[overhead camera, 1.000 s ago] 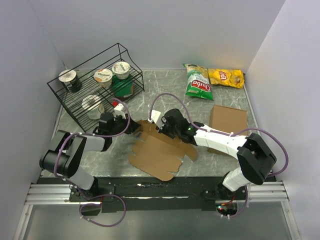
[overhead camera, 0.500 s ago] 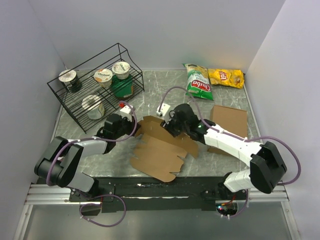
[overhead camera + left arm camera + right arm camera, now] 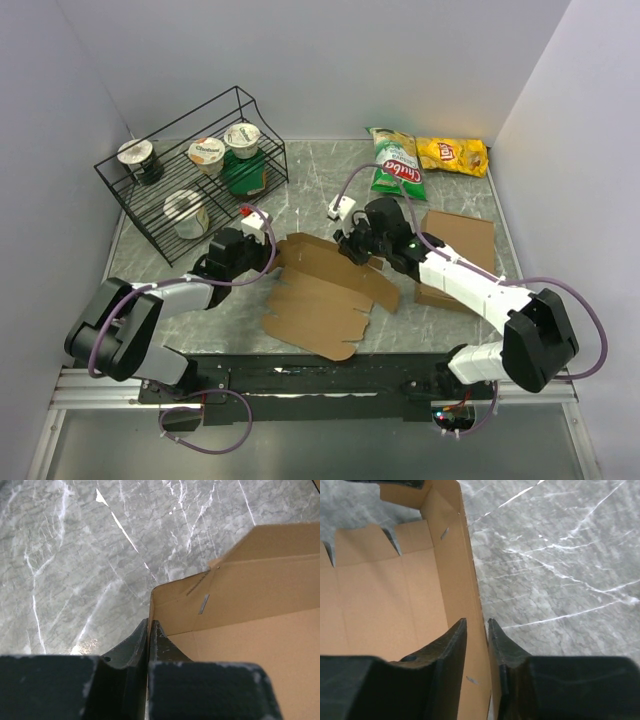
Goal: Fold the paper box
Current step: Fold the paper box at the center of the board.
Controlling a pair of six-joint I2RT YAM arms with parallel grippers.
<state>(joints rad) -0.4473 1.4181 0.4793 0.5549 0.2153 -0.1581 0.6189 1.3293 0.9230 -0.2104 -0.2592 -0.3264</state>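
Paper box (image 3: 325,300) lies mid-tabletop (image 3: 310,180), mostly flat, with its far-side flaps raised. Left end effector (image 3: 149,630) is clamped tight on the raised left corner flap, likely to hold it upright. Right end effector (image 3: 476,626) straddles the far wall, fingers (image 3: 451,645) close against the card. Can't tell if it's pinched; probably steadying the wall for creasing.

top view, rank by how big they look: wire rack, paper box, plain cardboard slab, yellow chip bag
Largest first:
wire rack
paper box
plain cardboard slab (partly under the right arm)
yellow chip bag
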